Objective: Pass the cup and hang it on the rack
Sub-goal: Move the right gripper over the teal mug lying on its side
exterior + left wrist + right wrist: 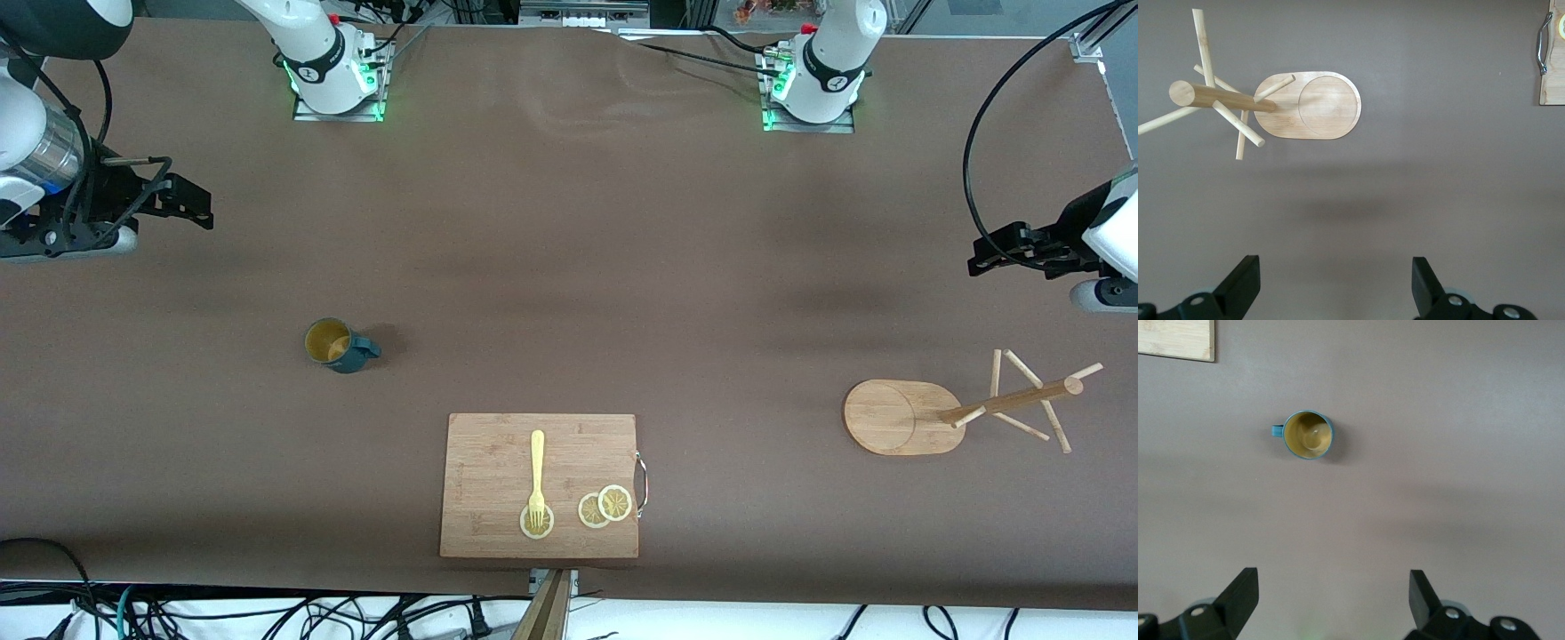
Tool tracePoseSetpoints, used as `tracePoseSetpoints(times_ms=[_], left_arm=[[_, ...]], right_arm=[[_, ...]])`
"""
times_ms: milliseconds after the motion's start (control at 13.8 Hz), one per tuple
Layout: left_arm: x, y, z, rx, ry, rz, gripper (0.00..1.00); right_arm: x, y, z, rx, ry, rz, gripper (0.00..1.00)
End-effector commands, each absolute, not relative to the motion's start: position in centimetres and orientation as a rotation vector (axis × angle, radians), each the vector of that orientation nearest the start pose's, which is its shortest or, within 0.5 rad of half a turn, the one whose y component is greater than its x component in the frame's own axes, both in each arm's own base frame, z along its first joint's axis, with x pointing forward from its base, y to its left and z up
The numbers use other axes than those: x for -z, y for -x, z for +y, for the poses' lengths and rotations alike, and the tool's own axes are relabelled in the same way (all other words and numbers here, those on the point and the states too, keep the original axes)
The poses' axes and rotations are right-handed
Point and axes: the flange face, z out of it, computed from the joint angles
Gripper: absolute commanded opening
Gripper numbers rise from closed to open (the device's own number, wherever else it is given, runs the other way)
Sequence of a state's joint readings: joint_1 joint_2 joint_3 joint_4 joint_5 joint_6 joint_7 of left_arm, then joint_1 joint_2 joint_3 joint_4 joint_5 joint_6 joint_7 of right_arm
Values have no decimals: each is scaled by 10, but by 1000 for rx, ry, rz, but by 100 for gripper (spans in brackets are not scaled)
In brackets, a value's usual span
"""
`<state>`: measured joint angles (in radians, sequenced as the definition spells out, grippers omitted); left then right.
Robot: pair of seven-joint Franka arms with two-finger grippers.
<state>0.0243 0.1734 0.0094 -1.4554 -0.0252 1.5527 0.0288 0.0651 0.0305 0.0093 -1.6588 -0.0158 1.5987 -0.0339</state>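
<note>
Only the front view shows the fork on the board. Both pincers gape: right pincer over bare table near the cup, left pincer near the rack.

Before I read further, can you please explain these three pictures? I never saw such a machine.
Two robot arms stand at a brown table. One picture looks down from across the table; the other two come from cameras on each arm's wrist.

The left gripper hangs over bare table near the rack, a wooden mug tree. The right gripper hangs over bare table near the cup.

Both have open jaws and hold nothing.

A cutting board carries a fork and lemon slices.
</note>
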Motion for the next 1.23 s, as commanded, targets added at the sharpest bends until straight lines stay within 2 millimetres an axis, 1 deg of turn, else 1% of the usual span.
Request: tracePoseSetpoints(times_ms=[0, 217, 506, 578, 651, 723, 795, 867, 940, 1012, 1084, 1157], left_arm=[[-582, -606, 18, -125, 3183, -19, 100], [-583, -607, 17, -122, 3184, -17, 100], [-583, -607, 18, -122, 3184, -19, 100], [-583, -607, 18, -122, 3184, -19, 100], [-583, -607, 17, -122, 3184, -17, 100], [-583, -607, 18, -122, 3184, -19, 100], [-583, -607, 18, -122, 3184, -19, 100], [-583, -607, 18, -120, 3184, -19, 100], [-583, -607, 18, -122, 3184, -19, 100], [-583, -607, 18, -122, 3183, -19, 100], [-583, -607, 18, -122, 3184, -19, 100], [-583, -607, 18, -120, 3183, -19, 100]], right_arm=[[-573, -558, 40, -149, 3140, -145, 100], [-573, -558, 40, -147, 3140, -145, 100], [-554, -571, 45, -156, 3127, -174, 100], [-542, -575, 46, -192, 3109, -168, 100], [-508, -586, 48, -291, 3098, -178, 100], [-494, -594, 49, -330, 3096, -183, 100], [-494, -596, 49, -328, 3095, -183, 100], [-485, -598, 51, -354, 3093, -180, 100], [-452, -604, 53, -446, 3081, -186, 100], [-446, -605, 50, -475, 3077, -179, 100], [-441, -608, 51, -468, 3077, -181, 100], [-432, -612, 49, -453, 3077, -187, 100]])
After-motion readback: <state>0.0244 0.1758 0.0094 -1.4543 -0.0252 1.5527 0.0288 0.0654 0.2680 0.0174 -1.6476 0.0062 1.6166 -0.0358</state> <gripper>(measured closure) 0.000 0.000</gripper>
